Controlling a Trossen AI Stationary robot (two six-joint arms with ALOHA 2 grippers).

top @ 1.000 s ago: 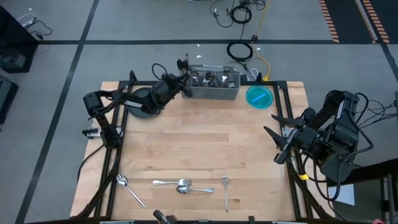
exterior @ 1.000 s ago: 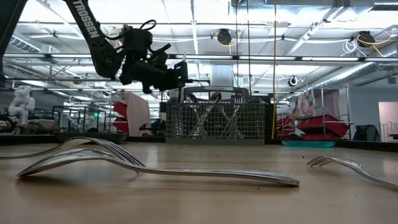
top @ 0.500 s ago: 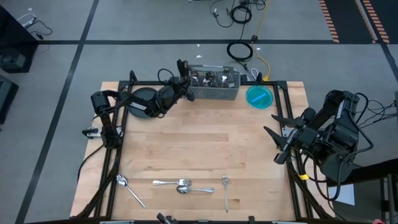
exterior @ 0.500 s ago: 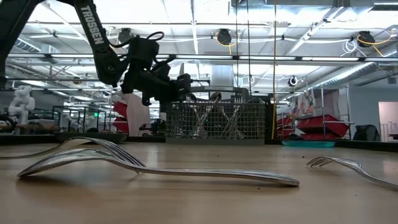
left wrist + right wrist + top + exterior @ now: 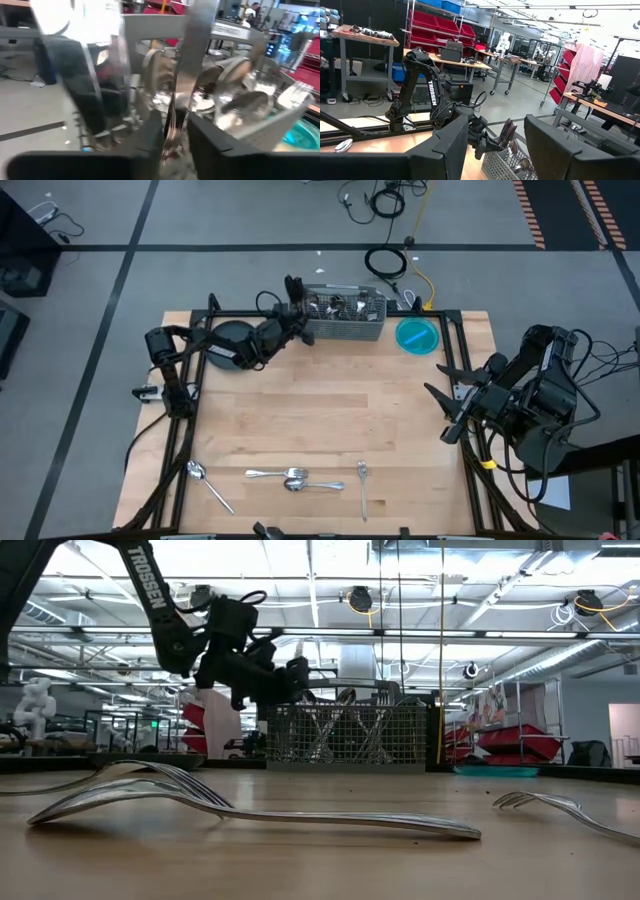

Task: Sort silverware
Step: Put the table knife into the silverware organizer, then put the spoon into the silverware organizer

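Observation:
The grey wire-mesh caddy (image 5: 345,315) stands at the table's far edge with several pieces of silverware (image 5: 340,730) upright in it. More silverware lies along the near edge: a spoon (image 5: 208,483), a fork and spoon pair (image 5: 293,477) and a fork (image 5: 362,485). My left gripper (image 5: 296,308) hovers at the caddy's left end, nearly shut around a slim shiny piece (image 5: 173,122). My right gripper (image 5: 440,412) waits open at the table's right edge, touching nothing. My left gripper is opening around a slim silver piece (image 5: 173,125) between its two fingers (image 5: 150,137). It comes slanting down from the table's left, over the caddy's left end. The piece runs forward into the caddy among the others. Whether it is a fork, spoon or knife I cannot tell.
A dark round plate (image 5: 225,345) sits left of the caddy, under my left arm. A blue dish (image 5: 417,335) lies right of the caddy. The wooden table top (image 5: 330,410) between the caddy and the near-edge silverware is bare. A black frame borders the table.
My left gripper has come down toward the caddy's left end and now sits level with its rim; in the last half second it has barely moved. The silverware on the table has stayed where it was.

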